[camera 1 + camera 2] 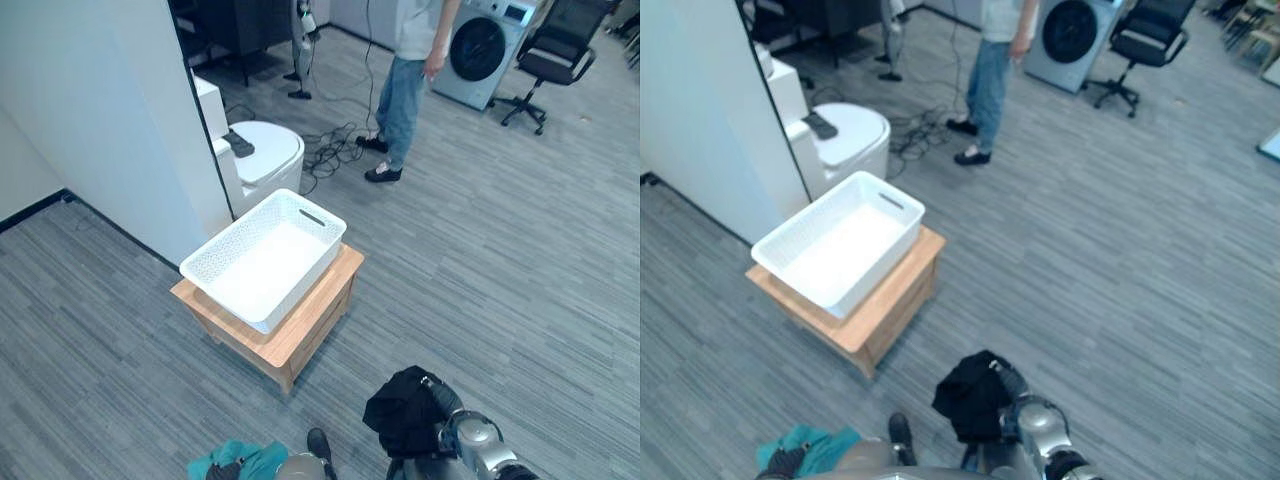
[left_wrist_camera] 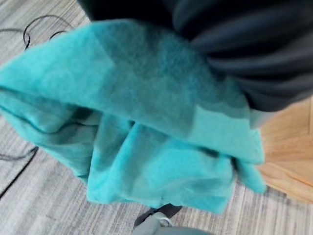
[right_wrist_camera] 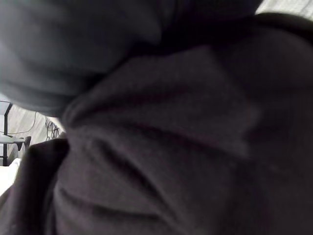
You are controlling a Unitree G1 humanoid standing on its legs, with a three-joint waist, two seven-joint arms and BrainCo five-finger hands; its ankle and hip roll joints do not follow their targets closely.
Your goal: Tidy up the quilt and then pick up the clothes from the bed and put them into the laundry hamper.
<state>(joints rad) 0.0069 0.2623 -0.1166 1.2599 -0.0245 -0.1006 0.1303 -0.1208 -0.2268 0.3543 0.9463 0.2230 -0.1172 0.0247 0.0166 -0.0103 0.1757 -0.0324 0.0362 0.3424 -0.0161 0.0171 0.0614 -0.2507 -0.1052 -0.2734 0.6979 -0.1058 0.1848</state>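
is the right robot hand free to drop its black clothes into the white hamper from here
Probably not yet: the right robot hand holds the black clothes short of the hamper, with open floor between. Nothing blocks the way.

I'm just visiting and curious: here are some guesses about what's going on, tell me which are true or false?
1. The white basket is already full of clothes. False: it is empty.
2. The basket sits on a low wooden table. True.
3. The right hand carries a black garment. True.
4. The cloth at the left hand is red. False: the teal cloth is blue-green.
5. A person stands on the floor beyond the basket. True.
6. The washing machine stands right beside the wooden table. False: it is far off, past the person.
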